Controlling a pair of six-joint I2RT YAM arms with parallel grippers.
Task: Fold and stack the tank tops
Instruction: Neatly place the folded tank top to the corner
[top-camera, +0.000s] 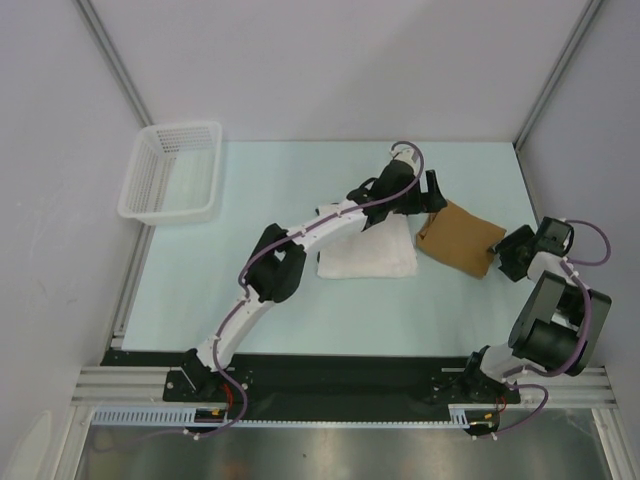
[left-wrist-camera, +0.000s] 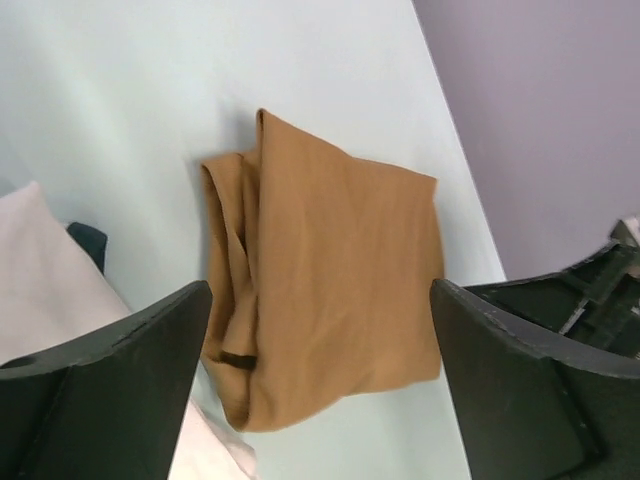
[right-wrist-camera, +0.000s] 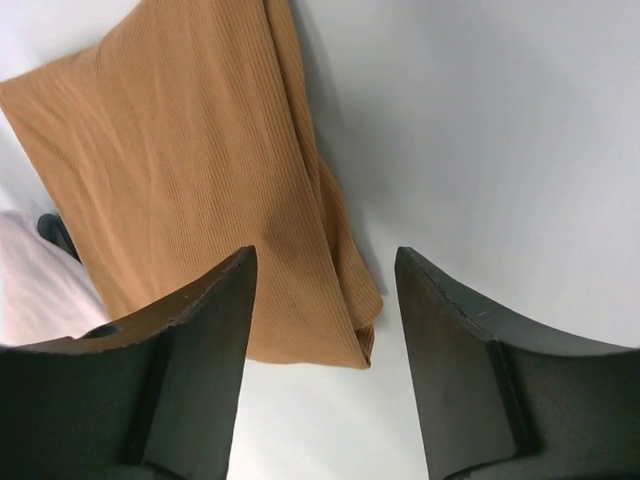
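Left end effector (left-wrist-camera: 320, 300), right end effector (right-wrist-camera: 322, 265) spread; two tops: tan top (top-camera: 460, 238), white top (top-camera: 370, 255).

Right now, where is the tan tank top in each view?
Top external: tan tank top right of centre.
Left wrist: tan tank top at centre.
Right wrist: tan tank top, upper left.
Shared landmark: white tank top, to its left in every view.
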